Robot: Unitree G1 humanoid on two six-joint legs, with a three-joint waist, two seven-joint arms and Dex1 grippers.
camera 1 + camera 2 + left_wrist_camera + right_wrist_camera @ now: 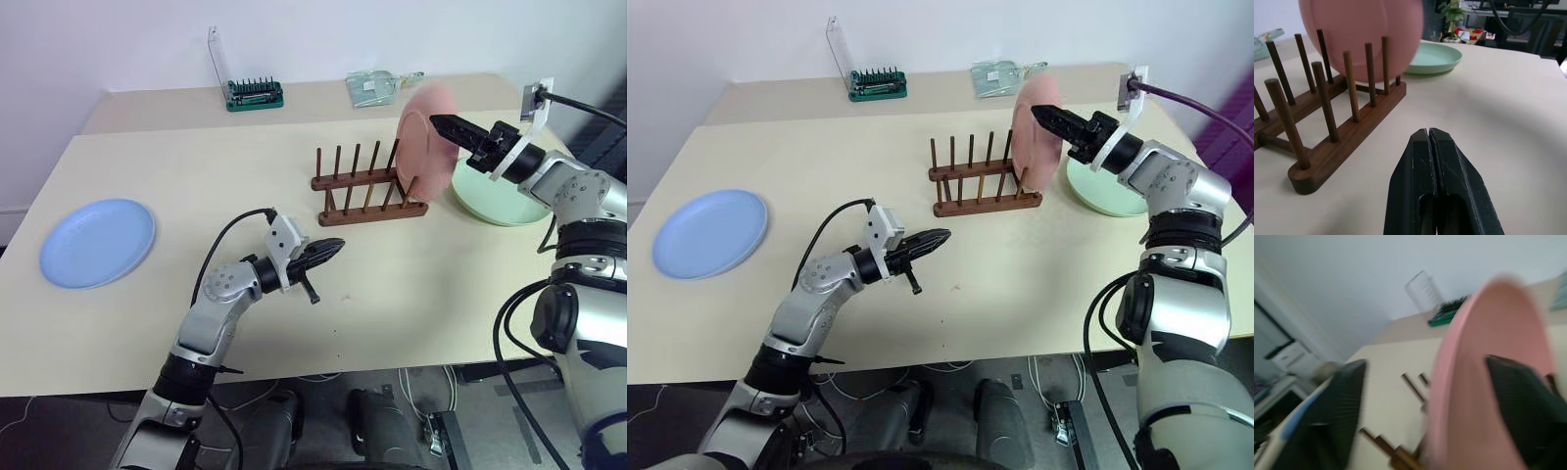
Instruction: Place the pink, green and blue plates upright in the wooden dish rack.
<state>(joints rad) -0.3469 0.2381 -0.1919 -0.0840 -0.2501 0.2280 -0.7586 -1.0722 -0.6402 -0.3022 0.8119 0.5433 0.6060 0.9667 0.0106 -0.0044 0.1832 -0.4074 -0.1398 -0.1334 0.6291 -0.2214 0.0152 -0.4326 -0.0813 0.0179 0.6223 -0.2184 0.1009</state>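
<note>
The pink plate stands on edge at the right end of the wooden dish rack, its lower rim among the last pegs. My right gripper is at the plate's upper rim. In the right wrist view its fingers are spread wide on either side of the plate, so it is open. The green plate lies flat just right of the rack, under my right arm. The blue plate lies flat at the table's left. My left gripper hovers shut and empty in front of the rack.
A green screwdriver-bit holder with a clear lid and a clear packet sit on the far table by the wall. The rack's other slots hold nothing. Bare tabletop lies between the blue plate and the rack.
</note>
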